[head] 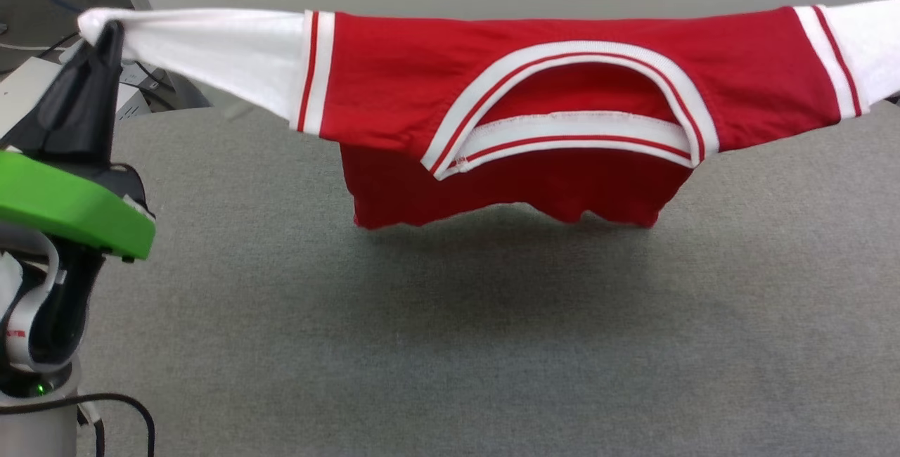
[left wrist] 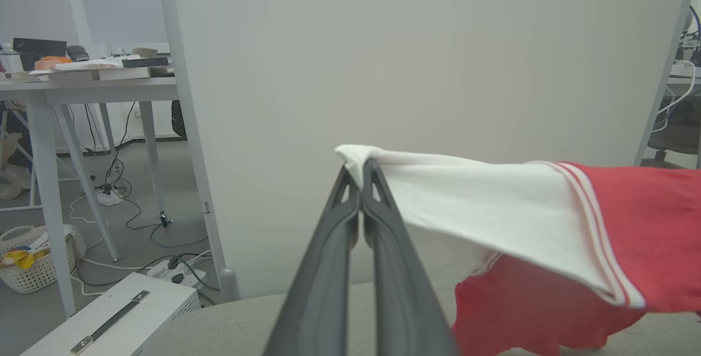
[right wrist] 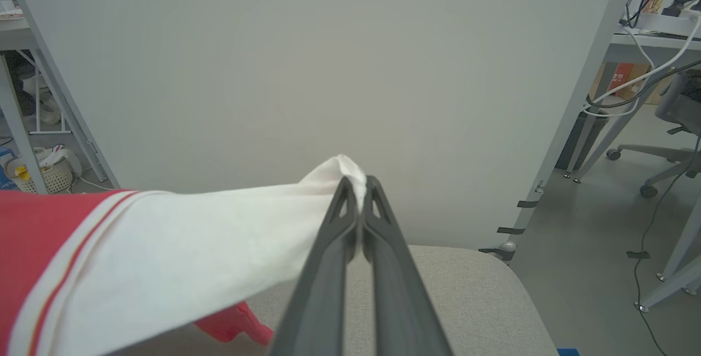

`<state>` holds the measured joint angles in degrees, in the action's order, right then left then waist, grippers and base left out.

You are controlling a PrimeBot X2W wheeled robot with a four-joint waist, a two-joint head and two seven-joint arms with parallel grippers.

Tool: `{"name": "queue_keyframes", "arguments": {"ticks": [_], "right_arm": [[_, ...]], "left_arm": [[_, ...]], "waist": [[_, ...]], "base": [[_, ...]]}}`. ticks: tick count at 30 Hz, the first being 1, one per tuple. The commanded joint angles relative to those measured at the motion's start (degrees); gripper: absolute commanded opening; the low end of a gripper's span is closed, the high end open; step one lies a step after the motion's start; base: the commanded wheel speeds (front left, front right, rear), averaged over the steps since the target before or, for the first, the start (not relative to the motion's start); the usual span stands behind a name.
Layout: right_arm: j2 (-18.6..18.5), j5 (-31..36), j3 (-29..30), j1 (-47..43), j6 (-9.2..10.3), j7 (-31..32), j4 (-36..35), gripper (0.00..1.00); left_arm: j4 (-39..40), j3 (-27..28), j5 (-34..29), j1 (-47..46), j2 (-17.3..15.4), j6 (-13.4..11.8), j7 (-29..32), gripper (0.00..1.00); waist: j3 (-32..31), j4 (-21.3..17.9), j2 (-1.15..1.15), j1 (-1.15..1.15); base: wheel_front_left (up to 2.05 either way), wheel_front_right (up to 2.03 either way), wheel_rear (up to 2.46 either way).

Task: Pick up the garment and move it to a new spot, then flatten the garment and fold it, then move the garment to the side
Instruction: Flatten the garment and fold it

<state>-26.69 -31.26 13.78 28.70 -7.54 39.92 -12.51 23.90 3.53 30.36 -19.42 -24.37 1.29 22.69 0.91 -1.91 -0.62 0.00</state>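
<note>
Red garment (head: 422,84) with white sleeves, red-and-white striped trim, grey table (head: 450,344)

This is looking like an office-type lab. Cables (left wrist: 109,183) are trailing across the floor (right wrist: 580,290) to a power strip (left wrist: 175,274) by a cluttered desk (left wrist: 87,90); an office chair (right wrist: 676,109) is sitting near a white partition (right wrist: 328,71).

Grey fabric table (head: 492,344) stands before a pale panel (left wrist: 411,60). Left of the panel: a cluttered desk (left wrist: 82,89), a basket (left wrist: 33,271) on the floor by its leg, a white box (left wrist: 109,315), and a power strip (left wrist: 175,274) among loose cables. Right of the panel: an office chair (right wrist: 674,107).
</note>
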Motion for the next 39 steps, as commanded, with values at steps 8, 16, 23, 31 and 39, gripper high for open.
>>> {"name": "queue_keyframes", "arguments": {"ticks": [8, 16, 23, 31, 39], "right_arm": [[-1.22, 3.16, -3.69, 12.8, 0.05, -1.99, 6.79, 0.0], [-3.54, 4.57, -8.05, 21.88, 0.05, -4.89, 13.7, 0.0], [-5.58, 4.93, -9.72, 32.43, 0.05, -7.56, 20.38, 0.0], [-4.16, 9.95, -12.16, 50.53, 0.05, -12.3, 30.64, 0.0], [1.44, 20.81, -10.03, 64.12, 0.05, -23.77, 42.84, 0.0]], "left_arm": [[-5.58, 0.41, -0.78, -13.09, -1.77, 0.08, -1.37, 0.0], [-12.67, -0.88, 0.59, -25.17, -3.97, 2.16, 0.01, 0.0], [-19.88, -2.53, 0.31, -38.91, -6.41, 3.55, 0.76, 0.0], [-36.46, -7.53, -3.64, -62.7, -6.84, 5.03, -4.16, 0.0], [-54.18, -8.96, -6.95, -78.74, -4.84, 5.23, -16.29, 0.0]], "waist": [[-0.23, -1.65, 0.62, 0.0], [6.79, -2.0, 0.62, 0.0], [18.38, -1.62, 0.62, 0.0], [32.45, -1.57, 0.62, 0.0], [38.36, -1.57, 0.62, 0.0]], "base": [[0.0, 0.0, 0.0], [0.0, 0.0, 0.0], [0.0, 0.0, 0.0], [0.0, 0.0, 0.0], [0.0, 0.0, 0.0]]}}
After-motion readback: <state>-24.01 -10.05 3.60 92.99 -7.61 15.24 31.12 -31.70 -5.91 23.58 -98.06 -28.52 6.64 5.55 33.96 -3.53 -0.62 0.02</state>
